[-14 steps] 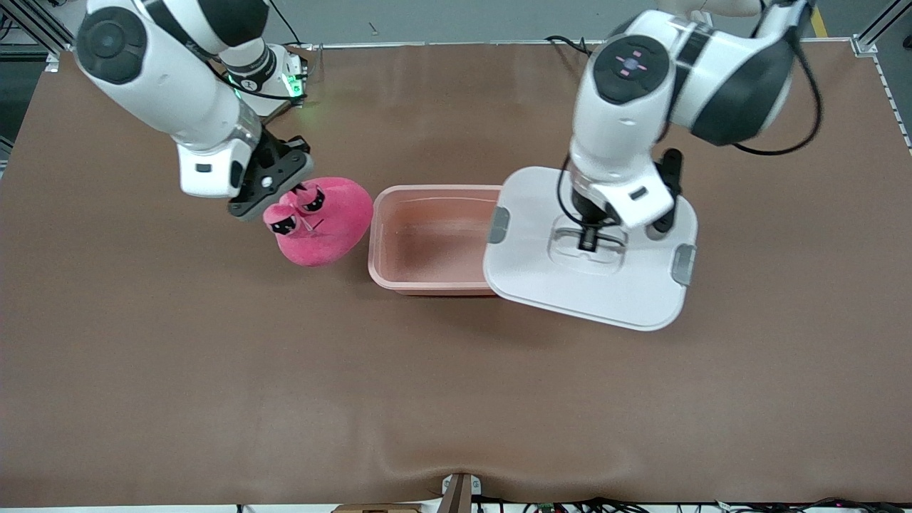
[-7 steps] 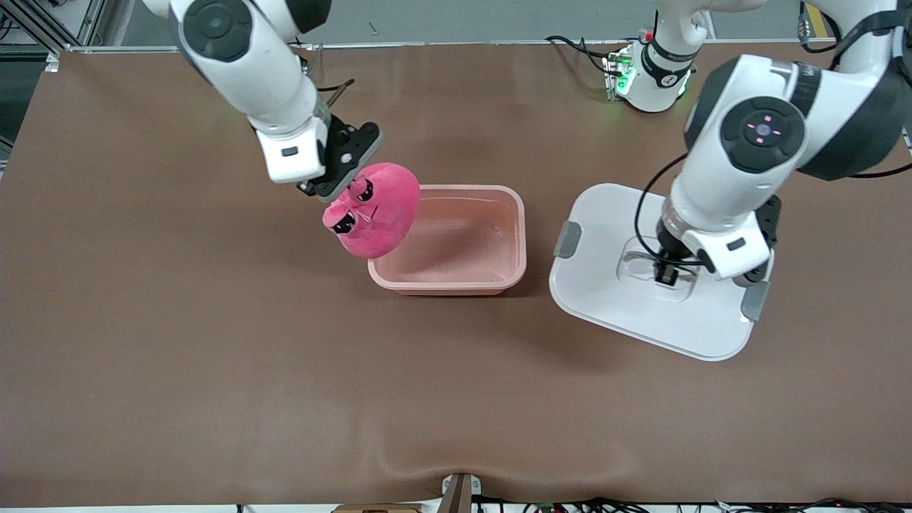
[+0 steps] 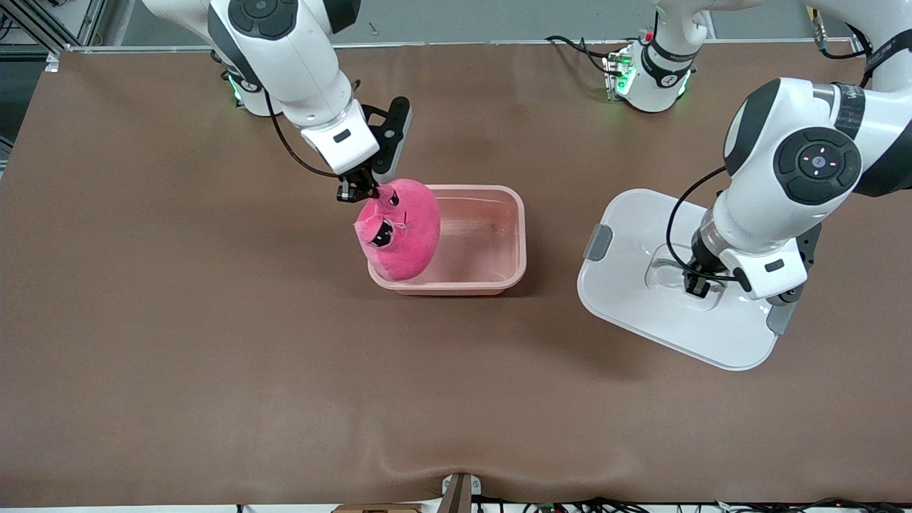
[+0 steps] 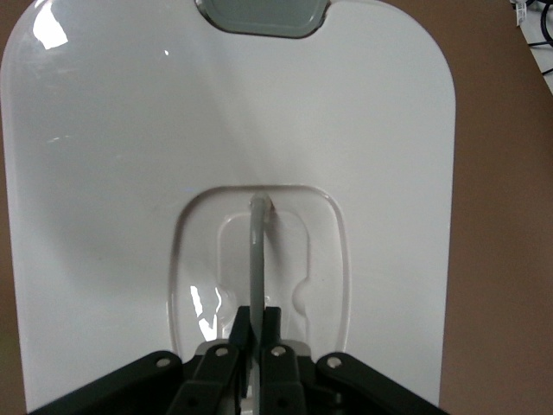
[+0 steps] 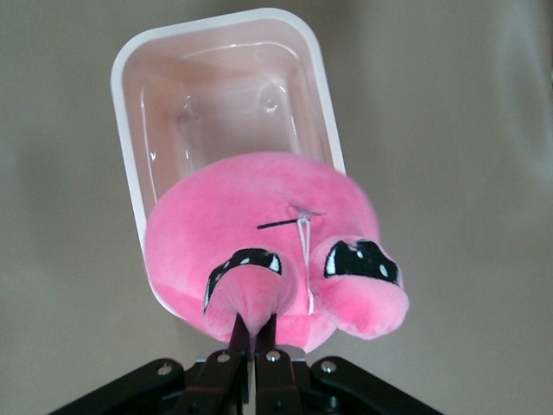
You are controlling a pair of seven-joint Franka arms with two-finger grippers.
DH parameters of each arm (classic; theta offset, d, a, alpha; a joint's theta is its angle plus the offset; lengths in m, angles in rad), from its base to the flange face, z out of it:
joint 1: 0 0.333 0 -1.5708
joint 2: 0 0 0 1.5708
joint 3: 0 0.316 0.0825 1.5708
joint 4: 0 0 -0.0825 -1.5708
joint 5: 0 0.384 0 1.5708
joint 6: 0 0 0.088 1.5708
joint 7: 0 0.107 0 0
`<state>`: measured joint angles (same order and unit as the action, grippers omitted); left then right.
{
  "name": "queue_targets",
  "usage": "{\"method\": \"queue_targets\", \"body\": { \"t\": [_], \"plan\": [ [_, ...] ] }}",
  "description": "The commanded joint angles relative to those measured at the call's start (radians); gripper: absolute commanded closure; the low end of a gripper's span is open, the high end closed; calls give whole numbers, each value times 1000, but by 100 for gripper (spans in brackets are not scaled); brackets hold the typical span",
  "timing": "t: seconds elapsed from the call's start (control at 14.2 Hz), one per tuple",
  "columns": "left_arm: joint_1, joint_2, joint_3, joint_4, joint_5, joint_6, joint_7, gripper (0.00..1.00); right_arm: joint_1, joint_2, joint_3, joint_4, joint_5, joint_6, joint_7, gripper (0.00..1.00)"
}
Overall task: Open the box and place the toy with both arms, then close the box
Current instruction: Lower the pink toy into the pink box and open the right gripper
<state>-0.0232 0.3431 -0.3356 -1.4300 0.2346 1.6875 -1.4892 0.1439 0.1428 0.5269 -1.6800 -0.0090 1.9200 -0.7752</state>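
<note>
The pink tub of the box [image 3: 499,274] stands open at mid-table; it also shows in the right wrist view [image 5: 130,104]. My right gripper [image 3: 360,191] is shut on an ear of the hot-pink plush toy [image 3: 402,228], which hangs over the tub's end toward the right arm. In the right wrist view the toy [image 5: 259,225] hangs from my gripper [image 5: 255,333]. My left gripper [image 3: 697,287] is shut on the clear handle [image 4: 256,251] of the white lid [image 3: 641,299], toward the left arm's end beside the tub. In the left wrist view the gripper [image 4: 256,324] pinches the handle.
The brown table [image 3: 214,356] stretches wide around the tub and lid. The arm bases [image 3: 652,78] stand at the edge farthest from the front camera. A grey clip [image 3: 597,242] on the lid faces the tub.
My right gripper carried the toy from beside the tub to over the tub's end. My left gripper moved the lid farther from the tub toward the left arm's end.
</note>
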Motion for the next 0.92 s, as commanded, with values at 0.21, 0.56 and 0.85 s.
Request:
{"method": "queue_targets", "body": {
  "t": [0.21,0.56,0.85],
  "plan": [
    [3,-38,-10,0,-60,-8,3,100,-3,27,5,5,-11,23,-225,100],
    [3,-49,-8,3,-93,-11,-13,100,-1,32,5,-15,-11,44,-231,100],
    [2,-47,-7,-3,-109,-11,-23,100,-4,57,2,-15,-11,71,-231,100]
  ]
}}
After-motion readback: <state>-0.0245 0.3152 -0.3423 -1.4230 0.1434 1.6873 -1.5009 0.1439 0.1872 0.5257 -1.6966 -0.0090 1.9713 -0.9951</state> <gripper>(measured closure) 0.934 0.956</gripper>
